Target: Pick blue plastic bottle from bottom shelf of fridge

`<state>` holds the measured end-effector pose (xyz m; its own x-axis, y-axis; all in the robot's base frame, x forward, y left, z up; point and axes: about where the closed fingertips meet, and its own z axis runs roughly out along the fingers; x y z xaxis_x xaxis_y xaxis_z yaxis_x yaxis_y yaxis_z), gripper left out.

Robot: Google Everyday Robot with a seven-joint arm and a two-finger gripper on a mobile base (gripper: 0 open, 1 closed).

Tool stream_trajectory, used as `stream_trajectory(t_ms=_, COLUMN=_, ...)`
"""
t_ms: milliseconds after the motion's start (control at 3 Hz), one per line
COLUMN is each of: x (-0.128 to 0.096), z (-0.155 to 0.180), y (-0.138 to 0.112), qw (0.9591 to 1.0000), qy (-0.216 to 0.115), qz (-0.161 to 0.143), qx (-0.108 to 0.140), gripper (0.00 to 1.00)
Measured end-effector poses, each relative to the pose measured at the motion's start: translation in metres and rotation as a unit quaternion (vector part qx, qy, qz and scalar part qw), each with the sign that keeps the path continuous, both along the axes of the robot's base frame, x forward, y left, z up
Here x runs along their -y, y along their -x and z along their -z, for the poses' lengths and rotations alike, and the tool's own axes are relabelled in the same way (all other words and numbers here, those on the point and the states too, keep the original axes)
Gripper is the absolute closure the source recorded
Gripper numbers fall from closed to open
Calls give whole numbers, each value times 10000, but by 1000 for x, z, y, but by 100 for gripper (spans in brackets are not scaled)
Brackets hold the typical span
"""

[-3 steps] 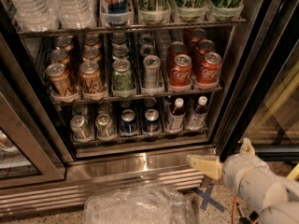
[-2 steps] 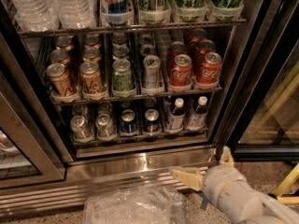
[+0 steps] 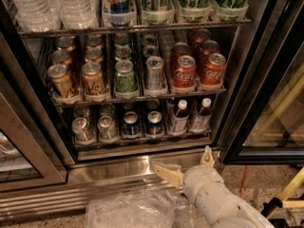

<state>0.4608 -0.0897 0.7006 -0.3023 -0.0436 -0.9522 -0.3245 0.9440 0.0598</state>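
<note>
The gripper (image 3: pixel 182 159) has shifted left since the earlier frame, fingers (image 3: pixel 166 173) spread. The blue bottle (image 3: pixel 179 118) stands above it, untouched.

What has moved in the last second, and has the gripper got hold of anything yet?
The gripper has shifted left along the front of the fridge and now sits low, just below the blue plastic bottle. Its fingers are spread and empty; nothing was grasped or released. The bottle, the cans beside it and the bottom shelf are as they were.
</note>
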Motion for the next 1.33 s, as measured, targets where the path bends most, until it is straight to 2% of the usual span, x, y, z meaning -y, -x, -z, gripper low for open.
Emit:
stream_trajectory(t_ms=333, x=0, z=0, y=0, qw=10000, qy=0, qz=0, qx=0, gripper=0)
stream_trajectory(t_ms=667, x=-7, z=-2, y=-5, qw=9998, qy=-108, qz=-77, qx=112, gripper=0)
stream_trajectory(t_ms=1000, x=-12, z=5, y=-12, qw=9993, qy=-262, qz=-25, qx=261, gripper=0)
stream_trajectory(t_ms=1333, x=-18, z=17, y=-18, qw=9985, qy=-210, qz=-21, qx=502, gripper=0)
